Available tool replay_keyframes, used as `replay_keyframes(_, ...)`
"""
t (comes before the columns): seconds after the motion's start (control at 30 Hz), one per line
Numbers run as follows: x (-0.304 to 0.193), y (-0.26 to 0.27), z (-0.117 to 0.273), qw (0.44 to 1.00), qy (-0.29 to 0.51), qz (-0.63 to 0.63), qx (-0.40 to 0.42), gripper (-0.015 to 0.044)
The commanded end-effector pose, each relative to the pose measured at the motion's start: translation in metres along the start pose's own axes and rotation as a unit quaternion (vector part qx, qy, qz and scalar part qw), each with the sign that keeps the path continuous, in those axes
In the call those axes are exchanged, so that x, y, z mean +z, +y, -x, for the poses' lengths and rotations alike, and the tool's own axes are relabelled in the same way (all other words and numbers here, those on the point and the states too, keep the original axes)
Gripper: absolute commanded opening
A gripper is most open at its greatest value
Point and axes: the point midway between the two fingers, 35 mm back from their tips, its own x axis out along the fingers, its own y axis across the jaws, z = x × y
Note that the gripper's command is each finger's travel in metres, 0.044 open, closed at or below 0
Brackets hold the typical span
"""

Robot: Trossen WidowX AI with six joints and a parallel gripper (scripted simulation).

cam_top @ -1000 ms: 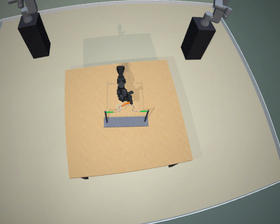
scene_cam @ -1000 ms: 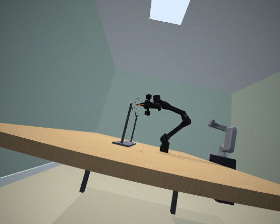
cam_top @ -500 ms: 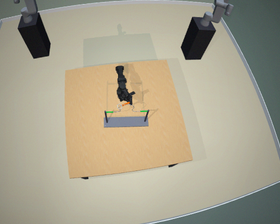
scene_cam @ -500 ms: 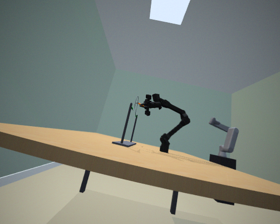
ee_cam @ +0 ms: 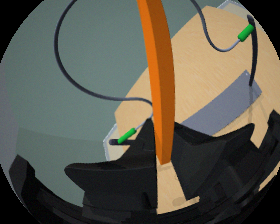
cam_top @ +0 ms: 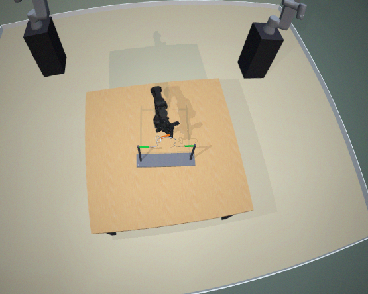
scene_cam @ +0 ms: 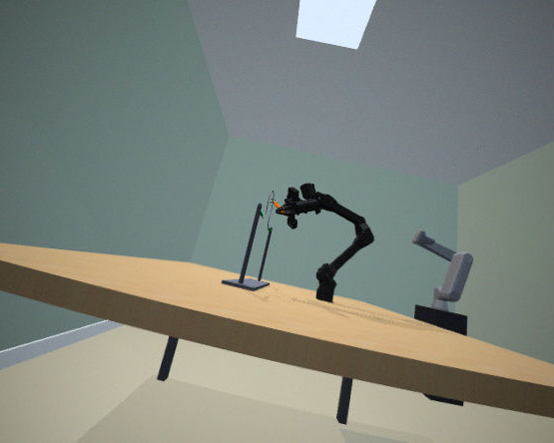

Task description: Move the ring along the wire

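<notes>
My gripper is shut on the orange handle. The pale ring is at the handle's far end, at the rising grey wire near the left green part. The ring is out of the wrist view; whether it touches the wire is too small to tell. The right green part adjoins the right post. In the wrist view the grey wire curves beyond the fingers, and its lower stretch passes behind the handle close to the fingertips.
The left post and the other stand on a grey base plate on the wooden table. Two grey arms on black pedestals stand away from the table.
</notes>
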Motion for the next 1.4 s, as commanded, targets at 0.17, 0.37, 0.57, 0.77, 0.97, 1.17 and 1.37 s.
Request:
replay_keyframes(0.17,0.001,-0.004,0.0,0.998,-0.009,0.057,-0.038,-0.015)
replay_keyframes(0.37,0.002,-0.007,0.0,0.994,-0.014,0.093,-0.063,-0.015)
replay_keyframes(0.57,0.002,-0.011,0.0,0.988,-0.019,0.129,-0.088,-0.015)
replay_keyframes(0.77,0.003,-0.014,0.0,0.98,-0.025,0.165,-0.112,-0.015)
replay_keyframes(0.97,0.004,-0.017,0.0,0.97,-0.03,0.201,-0.136,-0.015)
replay_keyframes(1.17,0.006,-0.02,0.001,0.958,-0.035,0.236,-0.16,-0.015)
replay_keyframes(1.37,0.007,-0.023,0.001,0.944,-0.04,0.271,-0.184,-0.015)
